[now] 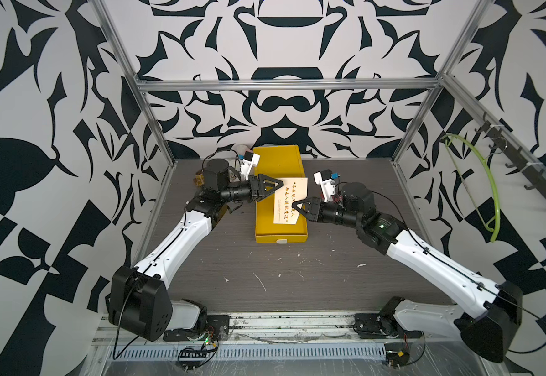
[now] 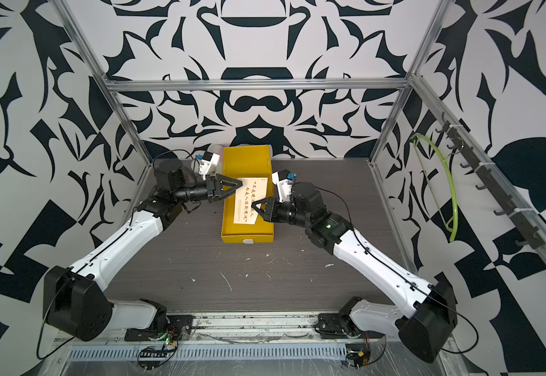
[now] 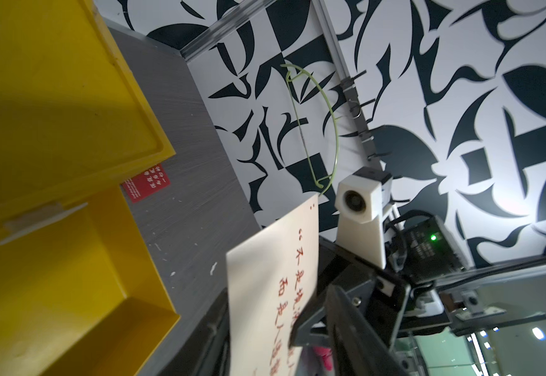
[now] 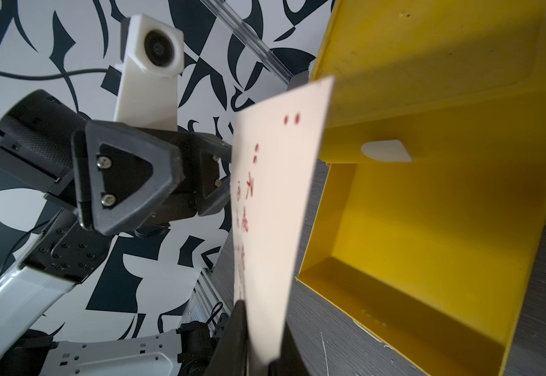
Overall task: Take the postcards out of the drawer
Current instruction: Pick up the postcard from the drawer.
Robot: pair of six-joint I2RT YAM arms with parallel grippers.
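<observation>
Black-and-white patterned walls (image 1: 281, 114) and an aluminium frame (image 1: 284, 85) enclose a dark grey table (image 1: 265, 276). At the left, the left gripper (image 1: 279, 183) reaches inward at a height above the drawer (image 1: 281, 236), and its tip meets the far left corner of the cream postcard (image 1: 286, 195). In the left wrist view the cream postcard (image 3: 265, 276) stands between this gripper's fingers (image 3: 213, 325); whether they press on it cannot be told. At the centre, a yellow housing (image 1: 276, 159) stands against the back wall, and the yellow drawer is pulled out of it toward the front, with a white handle tab (image 1: 282, 241) on its front wall. The cream postcard bears red writing and is held above the drawer, clear of its floor, in both top views (image 2: 247, 195). Immediately to the right, the right gripper (image 1: 294, 205) has its jaws part open around the near right part of the cream postcard; the right wrist view shows the postcard (image 4: 274, 195) running down between its fingers (image 4: 239, 325). A red postcard (image 3: 146, 182) with white writing lies flat on the table just beside the right side of the housing. On the right wall, a green wire hanger (image 1: 489, 182) hangs from a hook rail (image 1: 525, 169).
</observation>
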